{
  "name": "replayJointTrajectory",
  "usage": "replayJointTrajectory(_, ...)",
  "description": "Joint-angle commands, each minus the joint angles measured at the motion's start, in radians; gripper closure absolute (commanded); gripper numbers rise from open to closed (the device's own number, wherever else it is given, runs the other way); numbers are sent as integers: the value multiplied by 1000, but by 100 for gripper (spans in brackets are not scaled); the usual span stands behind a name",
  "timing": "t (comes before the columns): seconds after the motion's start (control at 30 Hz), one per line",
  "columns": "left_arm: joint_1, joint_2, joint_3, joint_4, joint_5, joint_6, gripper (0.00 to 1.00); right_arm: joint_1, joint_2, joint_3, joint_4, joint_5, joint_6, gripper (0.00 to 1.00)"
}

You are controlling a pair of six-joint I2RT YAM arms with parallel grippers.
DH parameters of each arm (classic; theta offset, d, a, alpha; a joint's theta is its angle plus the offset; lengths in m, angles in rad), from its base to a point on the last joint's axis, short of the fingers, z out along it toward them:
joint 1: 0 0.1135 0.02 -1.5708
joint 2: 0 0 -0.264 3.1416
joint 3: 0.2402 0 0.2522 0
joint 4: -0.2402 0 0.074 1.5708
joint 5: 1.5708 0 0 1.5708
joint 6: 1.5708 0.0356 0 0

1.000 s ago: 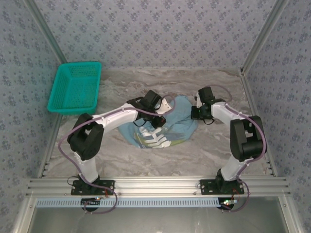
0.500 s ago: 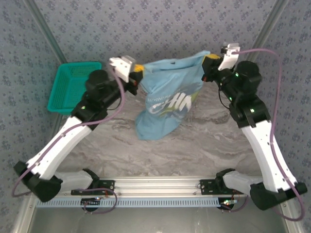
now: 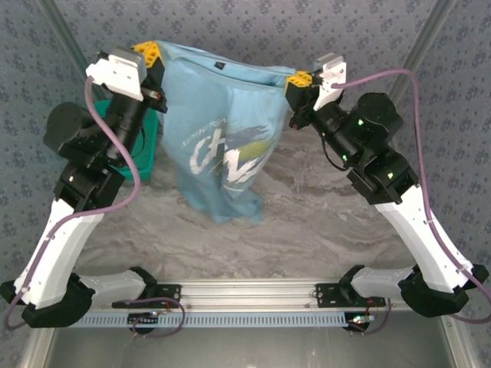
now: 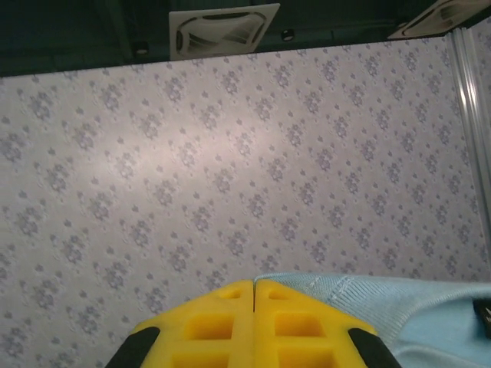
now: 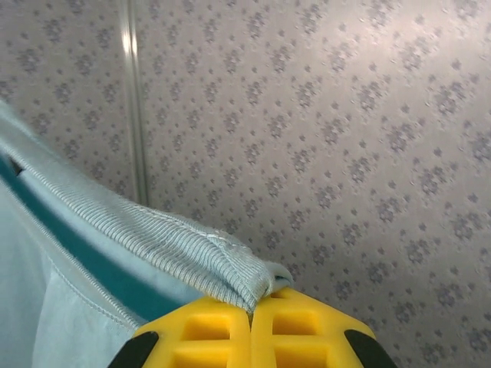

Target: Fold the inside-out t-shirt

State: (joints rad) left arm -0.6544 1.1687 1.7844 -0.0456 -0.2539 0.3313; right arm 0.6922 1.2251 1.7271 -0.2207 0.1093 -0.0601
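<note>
The inside-out t-shirt [image 3: 222, 138], light blue with a white and green print, hangs stretched between my two raised grippers, its lower end dangling over the table. My left gripper [image 3: 149, 54] is shut on the shirt's upper left edge. In the left wrist view the yellow fingertips [image 4: 254, 285] are pressed together, with the blue cloth [image 4: 399, 314] coming out beside them. My right gripper [image 3: 301, 78] is shut on the upper right edge. In the right wrist view the shirt's ribbed hem [image 5: 153, 245] is pinched at the tips of that gripper [image 5: 252, 303].
A teal mesh basket [image 3: 147, 157] stands at the back left, mostly hidden behind my left arm. The marble table [image 3: 330, 230] is enclosed by patterned walls [image 3: 245, 31]. An aluminium rail [image 3: 245, 293] runs along the near edge.
Both arms have lifted the shirt off the table, where it lay crumpled, and carried it higher and leftward. It now hangs spread wider between the grippers.
</note>
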Motion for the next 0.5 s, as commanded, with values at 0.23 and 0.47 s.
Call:
replayJointTrajectory(0.23, 67, 108, 296, -93, -158, 84, 100, 12, 78, 159, -78, 116, -61, 100)
replayJointTrajectory(0.47, 79, 379, 639, -389, 29, -35, 100, -14, 33, 122, 11, 397, -165, 100)
